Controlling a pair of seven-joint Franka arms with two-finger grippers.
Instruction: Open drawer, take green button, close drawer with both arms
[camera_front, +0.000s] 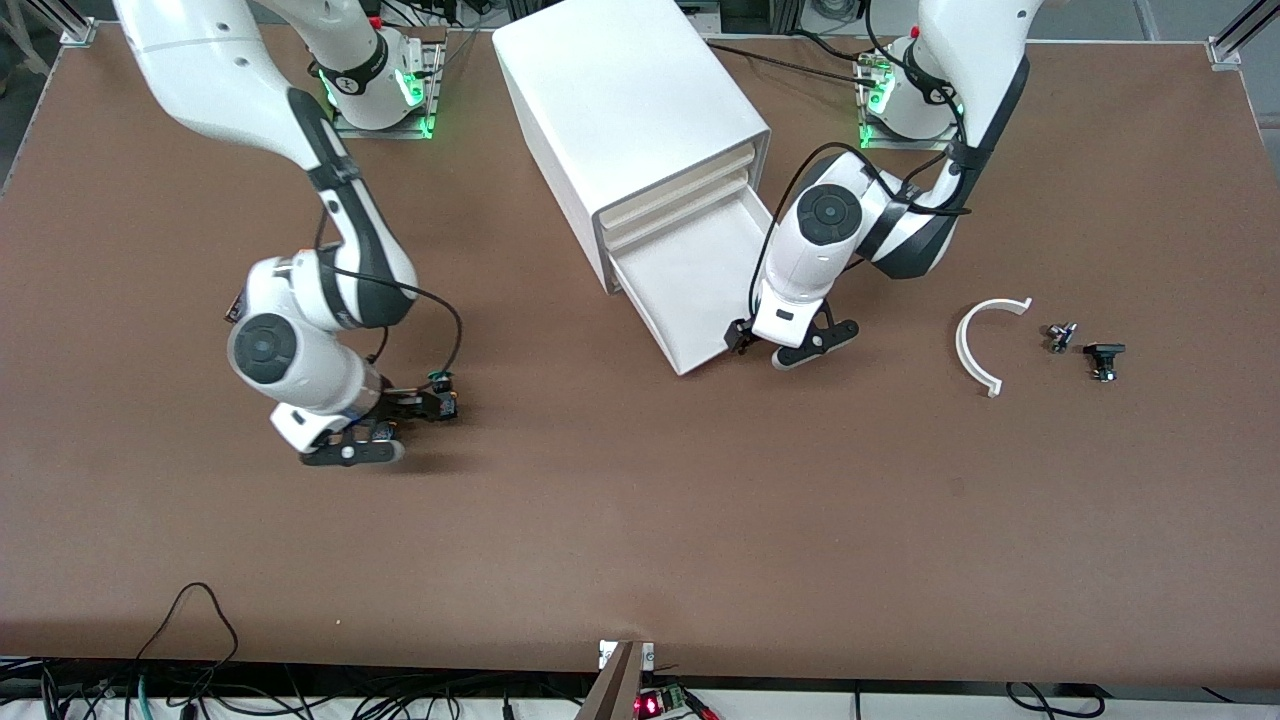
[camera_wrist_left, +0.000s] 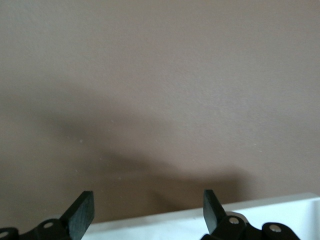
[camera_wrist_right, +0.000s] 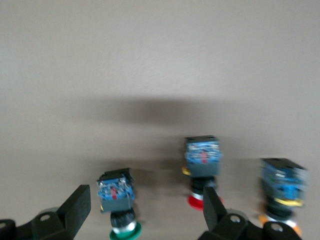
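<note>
The lowest drawer (camera_front: 690, 270) of the white cabinet (camera_front: 620, 110) stands pulled out, with nothing showing in its tray. The green-capped button (camera_wrist_right: 119, 205) lies on the table between the open fingers of my right gripper (camera_wrist_right: 145, 200) and touches neither. In the front view the button (camera_front: 440, 385) lies right at my right gripper (camera_front: 415, 425), low over the table toward the right arm's end. My left gripper (camera_front: 778, 348) is open and holds nothing, at the drawer's front corner. The drawer's white rim (camera_wrist_left: 200, 225) shows just beneath my left gripper (camera_wrist_left: 147, 202).
A red-capped button (camera_wrist_right: 202, 170) and a yellow-capped one (camera_wrist_right: 282, 192) lie beside the green one. Toward the left arm's end lie a white curved strip (camera_front: 975, 345) and two small dark parts (camera_front: 1058, 335) (camera_front: 1103, 358). Cables hang at the table's near edge.
</note>
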